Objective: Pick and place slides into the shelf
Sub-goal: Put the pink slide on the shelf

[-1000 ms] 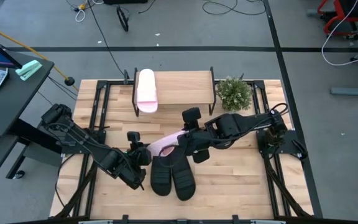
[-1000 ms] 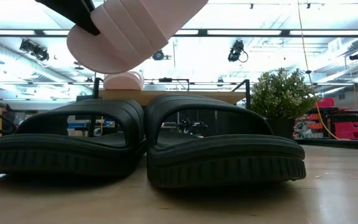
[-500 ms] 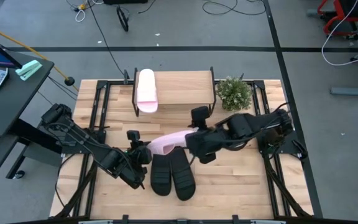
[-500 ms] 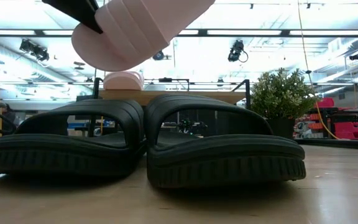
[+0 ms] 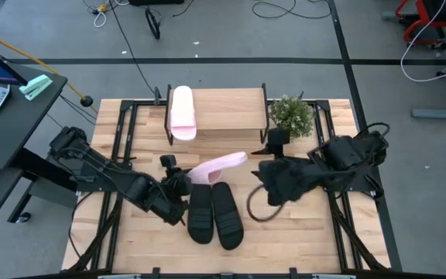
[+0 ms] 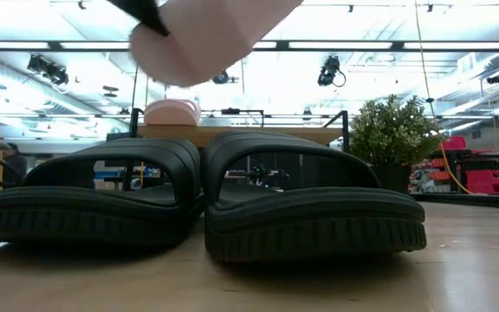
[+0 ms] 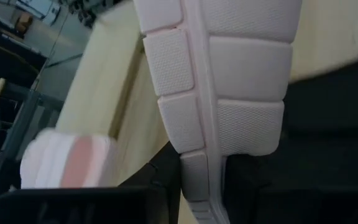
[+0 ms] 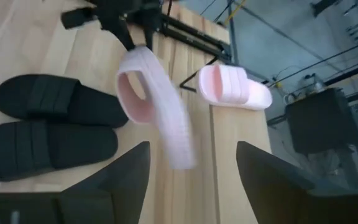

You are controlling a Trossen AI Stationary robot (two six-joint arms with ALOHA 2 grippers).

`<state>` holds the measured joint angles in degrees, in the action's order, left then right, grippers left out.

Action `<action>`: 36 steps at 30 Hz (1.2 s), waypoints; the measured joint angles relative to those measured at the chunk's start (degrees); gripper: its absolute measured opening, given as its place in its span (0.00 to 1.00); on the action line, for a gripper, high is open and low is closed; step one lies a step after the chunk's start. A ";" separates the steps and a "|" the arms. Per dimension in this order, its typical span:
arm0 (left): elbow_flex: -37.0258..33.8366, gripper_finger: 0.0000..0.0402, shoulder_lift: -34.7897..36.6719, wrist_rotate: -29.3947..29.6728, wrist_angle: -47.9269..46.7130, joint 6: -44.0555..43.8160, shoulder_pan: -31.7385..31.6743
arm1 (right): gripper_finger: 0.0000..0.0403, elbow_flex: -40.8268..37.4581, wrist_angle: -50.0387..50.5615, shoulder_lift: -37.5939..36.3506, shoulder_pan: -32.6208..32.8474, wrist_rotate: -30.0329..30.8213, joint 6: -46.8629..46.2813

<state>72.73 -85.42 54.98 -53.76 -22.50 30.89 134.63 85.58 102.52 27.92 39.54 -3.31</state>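
Note:
One pale pink slide [image 5: 221, 165] hangs in the air above two black slides [image 5: 214, 215], which lie soles down, side by side, on the table. My left gripper [image 5: 183, 180] is shut on the near-left end of the raised slide. My right gripper [image 8: 192, 149] stands open and apart from it, toward the table's right [image 5: 260, 174]. A second pink slide [image 5: 182, 112] lies sole down on the left part of the shelf [image 5: 231, 111]. The low view shows the raised slide [image 6: 206, 35] high above the black pair [image 6: 197, 204]. My left gripper holds the raised pink slide by its end next to the strap [image 8: 131, 55], pinched between the two fingers. The fingers come slanting from the table's near left, along the slide. The slide is lifted clear and turned on its side, its treaded sole [image 7: 229, 81] facing the wrist and its free end [image 5: 241, 158] pointing far right.
A small potted plant [image 5: 291, 115] stands just right of the shelf. A loop of cable [image 5: 255, 209] hangs under the right arm. Black frame rails [image 5: 122, 139] run along both table sides. Bare wood lies on the near right.
My right gripper has come away from the pink slide's free end and drawn back up and toward the table's right edge. The slide, still in my left gripper, has risen a little, its free end swinging toward the far right.

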 joint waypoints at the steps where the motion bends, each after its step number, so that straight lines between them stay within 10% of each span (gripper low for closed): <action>1: 0.00 0.22 0.58 0.00 2.44 1.87 -0.76 | 0.61 0.00 0.27 0.00 0.86 0.98 -0.37; 18: -3.56 0.20 20.23 -32.12 34.76 13.29 -20.58 | 0.57 -3.38 4.55 0.31 7.29 6.46 -7.59; 27: -27.18 0.19 27.15 -49.11 70.68 -2.04 -33.49 | 0.57 -9.72 4.02 0.26 6.12 8.74 -6.61; 36: -40.77 0.18 27.34 -54.23 89.37 -21.33 -39.91 | 0.57 -20.87 -6.02 0.32 4.03 12.27 2.99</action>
<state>31.96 -58.08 0.75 35.60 -43.83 -9.02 113.76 79.56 102.84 31.94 51.81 -0.32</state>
